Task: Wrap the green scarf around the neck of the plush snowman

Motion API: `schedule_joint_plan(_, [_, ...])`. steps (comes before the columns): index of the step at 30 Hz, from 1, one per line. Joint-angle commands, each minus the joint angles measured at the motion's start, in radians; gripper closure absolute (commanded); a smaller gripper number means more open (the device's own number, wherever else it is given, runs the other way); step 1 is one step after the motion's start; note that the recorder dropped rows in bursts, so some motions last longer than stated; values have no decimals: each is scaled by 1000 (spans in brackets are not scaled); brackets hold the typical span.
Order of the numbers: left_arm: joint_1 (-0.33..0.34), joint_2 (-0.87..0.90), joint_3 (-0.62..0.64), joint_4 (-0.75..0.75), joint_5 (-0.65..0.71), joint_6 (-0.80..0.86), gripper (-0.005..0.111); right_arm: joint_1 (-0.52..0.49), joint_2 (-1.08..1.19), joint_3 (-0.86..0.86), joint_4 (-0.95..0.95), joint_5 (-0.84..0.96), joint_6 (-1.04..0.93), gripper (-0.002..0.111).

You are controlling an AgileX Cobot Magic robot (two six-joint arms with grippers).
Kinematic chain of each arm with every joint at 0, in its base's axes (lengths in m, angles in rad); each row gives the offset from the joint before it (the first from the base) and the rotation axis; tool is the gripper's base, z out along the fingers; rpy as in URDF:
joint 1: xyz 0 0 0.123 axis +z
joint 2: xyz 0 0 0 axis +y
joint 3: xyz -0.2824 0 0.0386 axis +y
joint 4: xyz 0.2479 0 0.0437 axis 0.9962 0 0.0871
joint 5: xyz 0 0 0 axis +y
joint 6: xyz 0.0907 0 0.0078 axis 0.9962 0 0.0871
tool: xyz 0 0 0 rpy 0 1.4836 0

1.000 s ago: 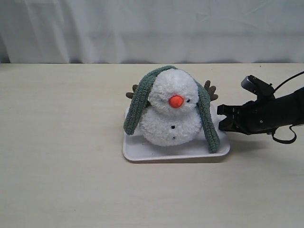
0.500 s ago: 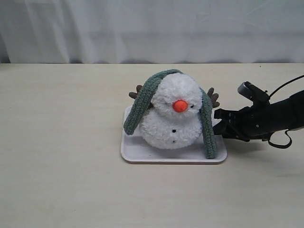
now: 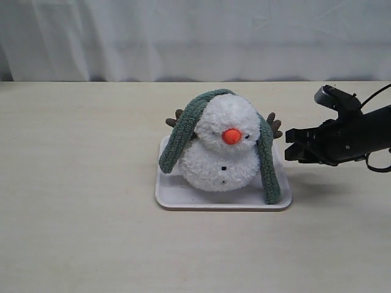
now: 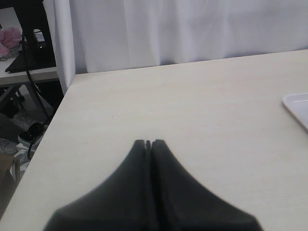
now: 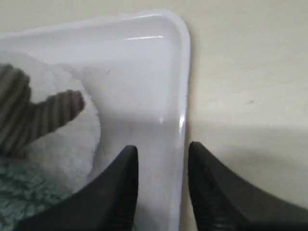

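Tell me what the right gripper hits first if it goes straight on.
Probably the rim of the white tray beside the plush snowman, ahead of the right gripper; the rim lies under its open jaws. Depth is unclear.

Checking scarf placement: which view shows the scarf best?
The exterior view: the scarf shows whole, draped over the snowman's head, both ends hanging down its sides. The right wrist view catches only a small patch of it; the left wrist view shows none.
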Motion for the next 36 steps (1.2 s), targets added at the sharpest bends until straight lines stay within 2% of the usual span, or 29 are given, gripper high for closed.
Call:
schedule_joint_plan(1, [0,-2,3,-2,-12,-2,107,1,-86,-1,-93,56,63,74])
schedule_joint_plan(4, [0,-2,3,-2,-12,-2,107,1,-150,-1,-122,103,71,76])
schedule_joint_plan(11, [0,-2,3,-2,-12,-2,107,1,-370,12,-278,152,218,104])
schedule_joint_plan(14, [0,-2,3,-2,-12,-2,107,1,-467,29,-278,156,220,104])
schedule_joint_plan(23, [0,-2,3,-2,-12,-2,107,1,-973,74,-290,228,228,104])
schedule_joint_plan(30, [0,-2,3,-2,-12,-2,107,1,-1301,324,-254,-16,205,104])
schedule_joint_plan(36, [0,-2,3,-2,-12,-2,107,1,-1428,391,-243,-62,205,104])
